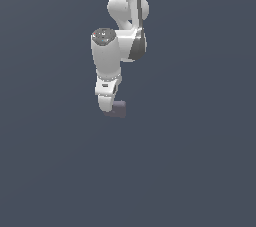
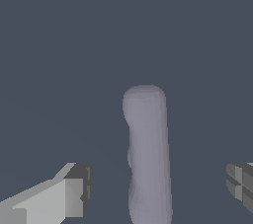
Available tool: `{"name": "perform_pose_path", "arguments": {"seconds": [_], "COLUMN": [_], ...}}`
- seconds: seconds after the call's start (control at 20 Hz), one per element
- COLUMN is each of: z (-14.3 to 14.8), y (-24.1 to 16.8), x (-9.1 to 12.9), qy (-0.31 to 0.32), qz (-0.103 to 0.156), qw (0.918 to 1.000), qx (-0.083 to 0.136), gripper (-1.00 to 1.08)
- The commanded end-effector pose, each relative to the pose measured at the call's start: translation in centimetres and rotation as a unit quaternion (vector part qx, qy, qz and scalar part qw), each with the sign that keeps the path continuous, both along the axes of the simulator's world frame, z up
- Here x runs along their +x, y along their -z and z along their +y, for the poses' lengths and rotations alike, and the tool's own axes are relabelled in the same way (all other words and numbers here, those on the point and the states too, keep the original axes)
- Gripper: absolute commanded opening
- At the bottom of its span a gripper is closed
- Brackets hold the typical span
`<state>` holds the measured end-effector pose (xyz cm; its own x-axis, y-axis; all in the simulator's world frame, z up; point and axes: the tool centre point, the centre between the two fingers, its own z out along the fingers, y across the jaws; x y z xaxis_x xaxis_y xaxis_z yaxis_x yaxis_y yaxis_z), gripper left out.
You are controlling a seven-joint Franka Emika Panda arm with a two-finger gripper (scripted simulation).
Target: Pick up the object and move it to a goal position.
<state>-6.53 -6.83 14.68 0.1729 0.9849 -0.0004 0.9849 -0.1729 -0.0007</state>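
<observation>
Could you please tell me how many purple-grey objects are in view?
1. The purple-grey object sits between the open end effector's fingers, touching neither; in the exterior view it shows beside the fingertips. Nothing else is visible.

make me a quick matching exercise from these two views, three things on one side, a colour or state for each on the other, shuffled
Things:
1. object
2. gripper
3. floor

Colour or state:
A. plain dark blue-grey, with nothing else on it
B. dull purple-grey, matte, with rounded corners
C. open, with the fingers apart on either side of the lump and gaps showing in the wrist view

Pairs: 1-B, 2-C, 3-A
</observation>
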Motion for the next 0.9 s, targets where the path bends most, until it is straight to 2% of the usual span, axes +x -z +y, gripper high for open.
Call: {"name": "perform_pose_path", "arguments": {"seconds": [0.0, 0.5, 0.85], "z": [-0.1, -0.2, -0.1], "y": [0.1, 0.2, 2.7], "x": [-0.1, -0.3, -0.4], "qy": [-0.014, -0.027, -0.029], "qz": [0.0, 0.0, 0.0], "qw": [0.9999, 0.9996, 0.9996], "qx": [0.0, 0.0, 0.0], "gripper": [1.0, 1.0, 1.0]}}
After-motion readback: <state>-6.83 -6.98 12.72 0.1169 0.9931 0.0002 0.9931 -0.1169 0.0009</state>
